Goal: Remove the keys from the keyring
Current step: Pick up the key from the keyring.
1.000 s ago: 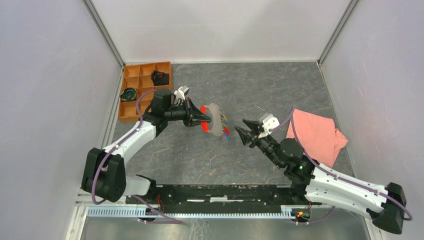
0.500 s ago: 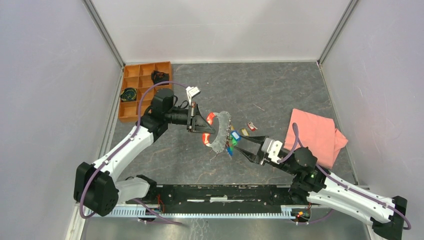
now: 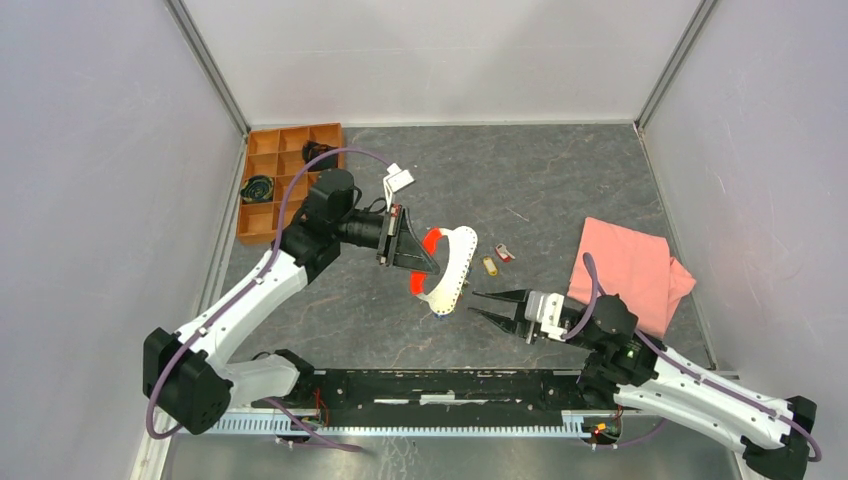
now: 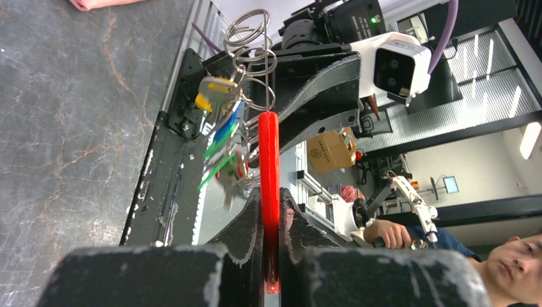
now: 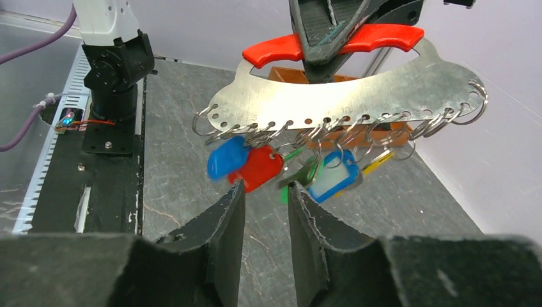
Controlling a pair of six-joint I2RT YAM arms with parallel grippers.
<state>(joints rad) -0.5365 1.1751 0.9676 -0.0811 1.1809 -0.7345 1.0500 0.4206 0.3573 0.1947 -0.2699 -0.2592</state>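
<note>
My left gripper [image 3: 425, 262] is shut on the red handle [image 3: 432, 240] of the keyring [image 3: 455, 270], a curved metal plate with a row of small rings, and holds it above the table. In the left wrist view the handle [image 4: 269, 153] sits edge-on between my fingers, with rings [image 4: 252, 38] and keys [image 4: 217, 121] beyond. My right gripper [image 3: 478, 304] is open and empty, just right of the plate's lower end. In the right wrist view the plate [image 5: 358, 96] hangs above my gripper [image 5: 264, 185], with blue [image 5: 227, 160], red [image 5: 259, 167] and green [image 5: 297, 173] keys just past the tips.
Two loose keys, one yellow [image 3: 489, 265] and one red [image 3: 505, 254], lie on the table right of the plate. A pink cloth [image 3: 630, 272] lies at the right. An orange compartment tray [image 3: 290, 180] stands at the back left.
The right gripper turned and moved level toward the front, reached to the hanging keys, then drew back a little. The left gripper turned and raised the plate slightly.
</note>
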